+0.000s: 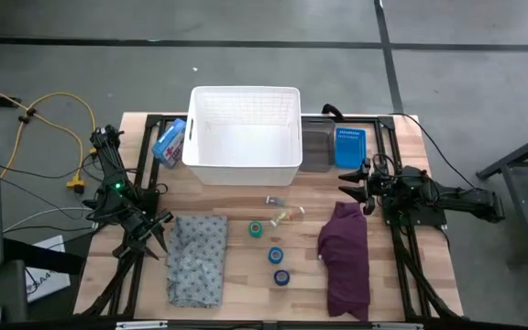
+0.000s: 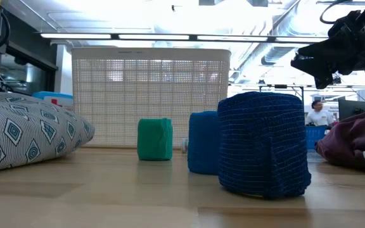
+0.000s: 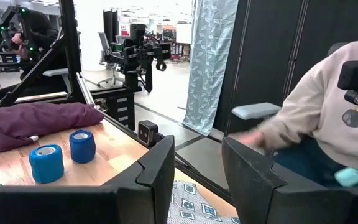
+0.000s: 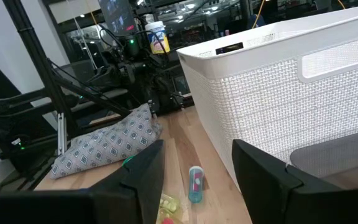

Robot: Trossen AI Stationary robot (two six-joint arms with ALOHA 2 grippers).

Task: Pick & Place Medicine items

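The green roll [image 1: 257,229] and two blue rolls [image 1: 276,256] [image 1: 282,277] stand on end in the table's middle; in the low view they show as green roll [image 2: 154,139], blue roll [image 2: 203,142], blue roll [image 2: 263,143]. A yellowish tube [image 1: 287,217] and a small clear vial [image 1: 274,201] lie in front of the white basket [image 1: 244,137]. My left gripper [image 1: 153,236] hovers open at the left, beside the grey patterned cloth [image 1: 197,258]. My right gripper [image 1: 356,191] hovers open at the right, above the purple cloth [image 1: 345,258].
A blue packet [image 1: 170,142] lies left of the basket, a grey tray [image 1: 316,147] and a blue box [image 1: 348,147] right of it. A person in a light sleeve [image 3: 303,118] sits beyond the table's near edge. Bare wood shows between the cloths and the rolls.
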